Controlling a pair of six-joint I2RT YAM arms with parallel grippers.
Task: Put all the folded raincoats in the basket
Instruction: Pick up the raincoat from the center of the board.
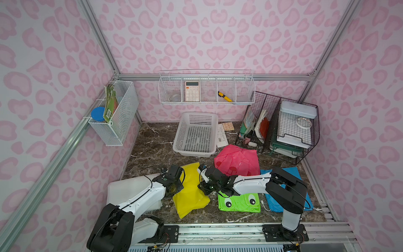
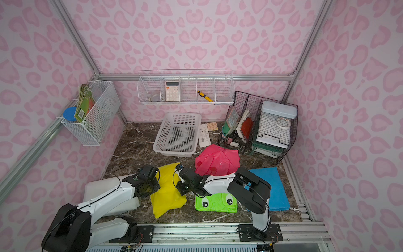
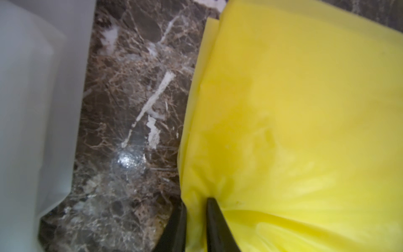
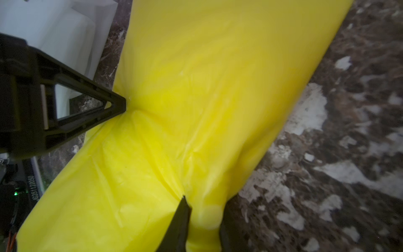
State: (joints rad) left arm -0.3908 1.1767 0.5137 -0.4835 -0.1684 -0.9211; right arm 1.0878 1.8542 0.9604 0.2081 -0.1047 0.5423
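Right, both top views: yellow raincoat [image 1: 189,187] [image 2: 168,192] sits folded on the desk [image 1: 152,152] [image 2: 135,150], on the robot's side of the basket [image 1: 180,134] [image 2: 162,133] and apart from it. Basket holds nothing. Left arm's wrist is at the raincoat's left edge, right arm's wrist at its right edge; the wrist bodies hide both sets of jaws from up here. Pink raincoat [image 1: 236,161], green one [image 1: 238,203], blue one [image 1: 287,189] and a white one [image 1: 130,189] lie around it.

Left wrist view: left jaws clamped on the raincoat [image 3: 294,131] at its edge, a pinch of yellow film squeezed between the two black fingers [image 3: 214,224]. Folds radiate out from the pinch. Bare desk [image 3: 130,109] just beside that edge, white raincoat [image 3: 32,109] beyond.

Right wrist view: right jaws clamped too, a bulge of yellow [image 4: 207,87] caught between the fingers [image 4: 178,224] near the edge by bare desk [image 4: 349,131]. Left arm's fingers [image 4: 87,104] show across the sheet, tip pressed into the opposite edge. Film between the two pinch points is creased.
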